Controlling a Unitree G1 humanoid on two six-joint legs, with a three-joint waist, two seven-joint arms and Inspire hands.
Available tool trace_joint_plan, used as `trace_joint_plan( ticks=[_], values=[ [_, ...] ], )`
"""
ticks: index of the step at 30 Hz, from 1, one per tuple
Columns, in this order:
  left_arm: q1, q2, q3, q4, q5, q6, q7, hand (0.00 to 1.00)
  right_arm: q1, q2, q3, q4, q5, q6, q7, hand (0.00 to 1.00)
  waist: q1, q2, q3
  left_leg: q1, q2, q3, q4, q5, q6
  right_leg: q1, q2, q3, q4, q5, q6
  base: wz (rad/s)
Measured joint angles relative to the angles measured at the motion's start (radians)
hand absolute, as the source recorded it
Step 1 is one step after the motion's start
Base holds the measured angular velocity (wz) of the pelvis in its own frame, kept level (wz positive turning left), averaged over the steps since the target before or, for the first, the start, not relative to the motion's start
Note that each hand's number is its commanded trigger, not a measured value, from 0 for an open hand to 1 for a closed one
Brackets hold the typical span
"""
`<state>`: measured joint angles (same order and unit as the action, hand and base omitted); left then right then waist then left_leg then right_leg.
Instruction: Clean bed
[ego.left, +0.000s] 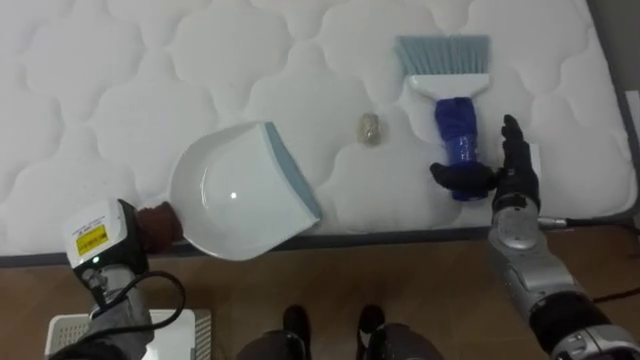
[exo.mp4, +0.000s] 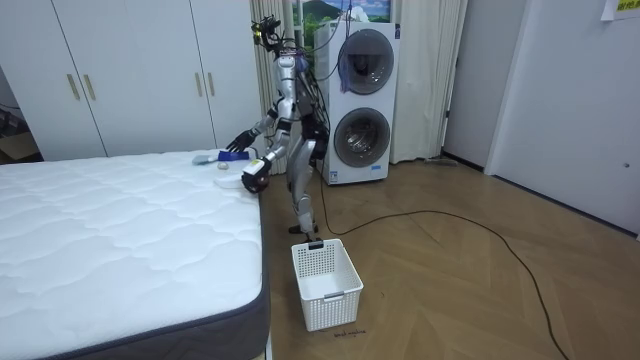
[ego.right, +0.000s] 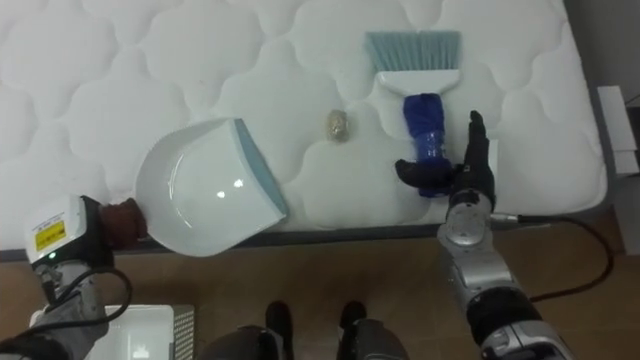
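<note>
While I am watching through the head cameras, the right hand (ego.left: 512, 170) is moving above the mattress just beside the brush (ego.left: 452, 100). Its fingers are pointing straight along the blue handle and its thumb is reaching across the handle's near end. It is hovering over the brush and, as I am judging it, not clamping it yet. I think the hand is held this way so that it can close around the handle next.

The brush is lying flat with its bristles pointing away from the robot. The crumb of litter (ego.left: 369, 129) is lying between it and the dustpan (ego.left: 235, 190), near both but touching neither. The dustpan's open mouth is facing the litter, so a sweep toward the robot's left would be pushing it in. The left hand (ego.left: 140, 228) is sitting at the dustpan's brown handle, at the edge of the bed (ego.left: 100, 80). It is gripping the handle.

I am counting one brush, one dustpan, one piece of litter, and one white basket (exo.mp4: 326, 282) on the floor.
</note>
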<state>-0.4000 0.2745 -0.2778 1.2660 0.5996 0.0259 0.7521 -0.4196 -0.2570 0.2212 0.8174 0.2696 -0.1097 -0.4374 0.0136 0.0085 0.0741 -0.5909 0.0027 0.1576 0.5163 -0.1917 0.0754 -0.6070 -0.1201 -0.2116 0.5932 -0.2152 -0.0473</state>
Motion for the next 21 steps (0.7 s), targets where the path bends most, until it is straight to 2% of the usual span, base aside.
trace_joint_plan(
  ticks=[3, 6, 11, 21],
  values=[
    [0.000, -0.015, -0.001, 0.000, 0.000, 0.005, -0.001, 1.00, -0.012, 0.000, 0.004, 0.015, 0.001, 0.001, 0.005, 0.00, 0.005, 0.013, 0.0035, 0.000, -0.001, -0.007, -0.001, 0.000, 0.000, 0.005, -0.002, -0.009, -0.001, 0.000, 0.000, 0.05],
    [0.000, -0.026, -0.007, 0.000, 0.000, 0.005, -0.002, 1.00, -0.017, 0.001, 0.009, 0.053, 0.001, 0.001, 0.005, 0.00, 0.016, 0.014, 0.0032, -0.002, -0.001, -0.009, -0.002, 0.000, 0.000, 0.005, -0.004, -0.016, -0.005, -0.003, -0.003, 0.05],
    [0.000, -0.026, -0.022, -0.009, 0.003, 0.004, -0.003, 1.00, -0.039, -0.001, 0.015, 0.101, 0.000, 0.001, 0.015, 0.00, 0.018, 0.014, 0.0031, -0.008, -0.001, -0.011, 0.001, 0.000, 0.000, 0.008, -0.012, -0.038, -0.005, -0.008, -0.005, 0.08],
    [-0.001, -0.027, -0.022, -0.020, 0.001, 0.003, -0.015, 1.00, -0.102, -0.003, 0.031, 0.217, -0.012, -0.003, 0.032, 0.00, 0.021, 0.012, 0.0039, -0.012, -0.004, -0.009, 0.005, 0.000, 0.000, 0.004, -0.018, -0.038, 0.010, -0.015, -0.002, 0.01]
  ],
)
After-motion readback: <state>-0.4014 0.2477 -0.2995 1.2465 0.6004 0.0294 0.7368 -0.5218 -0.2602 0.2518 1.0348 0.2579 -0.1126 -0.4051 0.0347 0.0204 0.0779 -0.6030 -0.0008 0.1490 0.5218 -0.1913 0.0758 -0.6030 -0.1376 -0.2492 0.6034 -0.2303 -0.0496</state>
